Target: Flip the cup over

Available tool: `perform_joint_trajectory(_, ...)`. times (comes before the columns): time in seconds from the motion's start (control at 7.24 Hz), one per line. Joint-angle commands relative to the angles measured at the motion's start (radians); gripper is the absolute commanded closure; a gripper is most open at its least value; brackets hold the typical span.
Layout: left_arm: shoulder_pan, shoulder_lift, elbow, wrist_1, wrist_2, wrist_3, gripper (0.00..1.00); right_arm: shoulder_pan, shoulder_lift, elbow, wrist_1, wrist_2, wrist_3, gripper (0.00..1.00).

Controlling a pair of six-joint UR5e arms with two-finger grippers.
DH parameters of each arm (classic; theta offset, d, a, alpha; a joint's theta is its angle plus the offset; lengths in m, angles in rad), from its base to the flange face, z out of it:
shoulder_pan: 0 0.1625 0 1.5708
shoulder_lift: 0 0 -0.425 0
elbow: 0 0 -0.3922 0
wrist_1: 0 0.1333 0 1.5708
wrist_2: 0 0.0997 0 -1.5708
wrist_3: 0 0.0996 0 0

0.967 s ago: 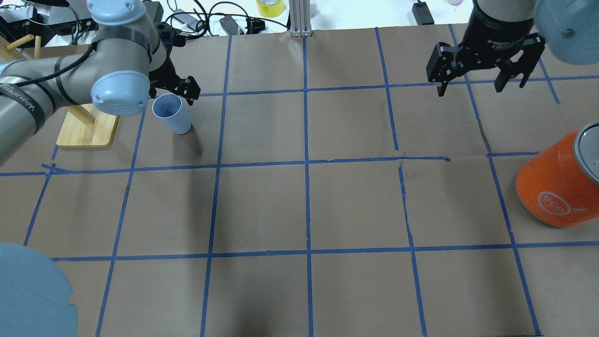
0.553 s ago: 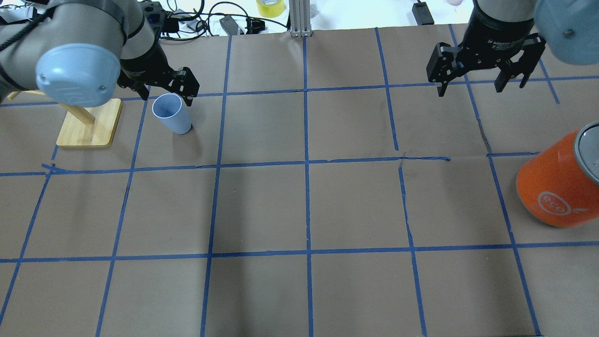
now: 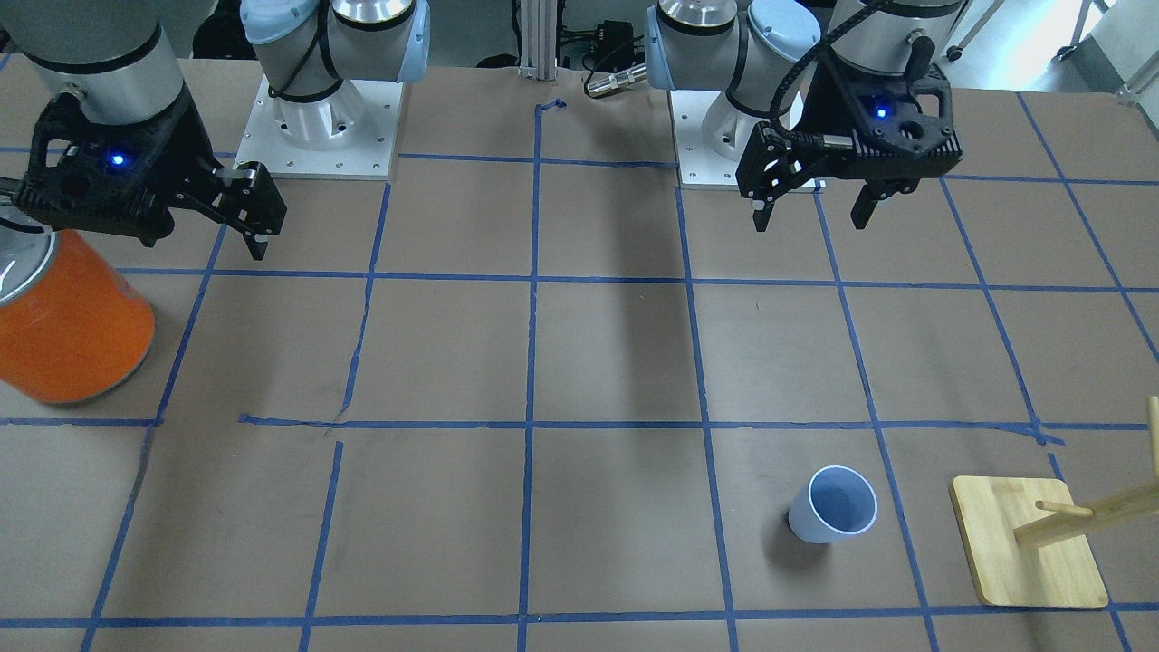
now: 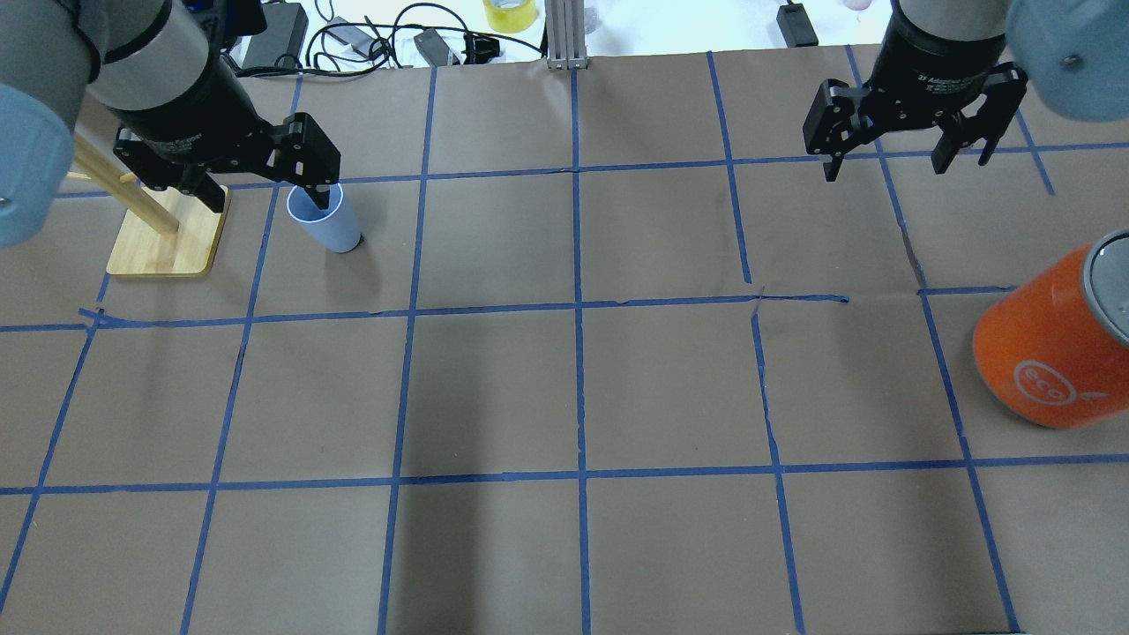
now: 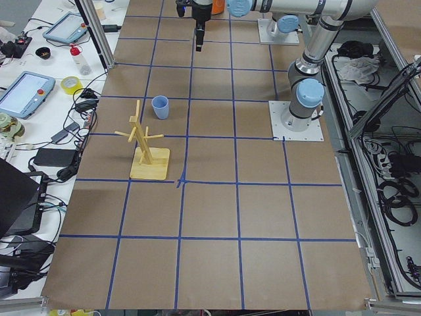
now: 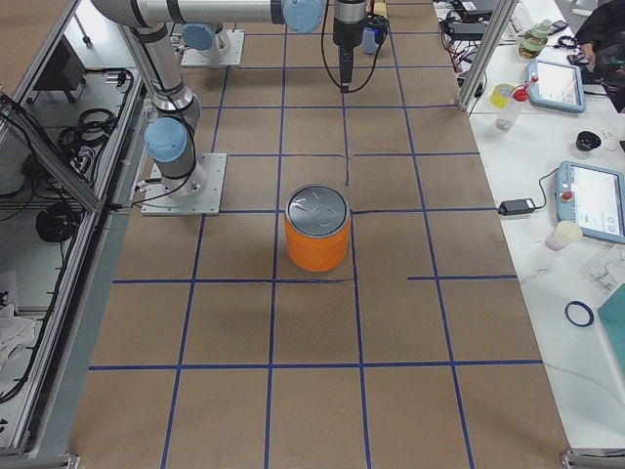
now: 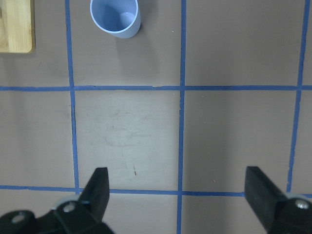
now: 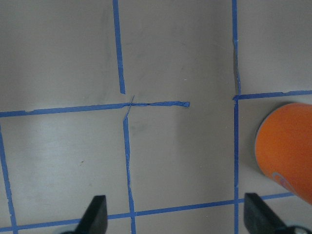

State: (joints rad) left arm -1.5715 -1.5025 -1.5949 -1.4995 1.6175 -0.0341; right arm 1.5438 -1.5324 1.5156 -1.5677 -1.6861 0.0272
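Cup point(image 3: 833, 516) is seen upright, mouth up, apart from the wide-spread left gripper point(image 3: 810, 215), so the flip is judged complete.

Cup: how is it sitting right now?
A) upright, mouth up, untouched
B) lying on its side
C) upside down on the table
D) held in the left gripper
A: the cup stands with its open mouth facing up, and the left gripper hangs open, well apart from it.
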Motion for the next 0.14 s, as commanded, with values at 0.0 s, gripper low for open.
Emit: perform_joint_trajectory(0.0,0.001,0.011,0.000,0.001,-0.027,-0.029,0.00,0.001,0.000,0.000,0.000,0.000,0.002,0.00)
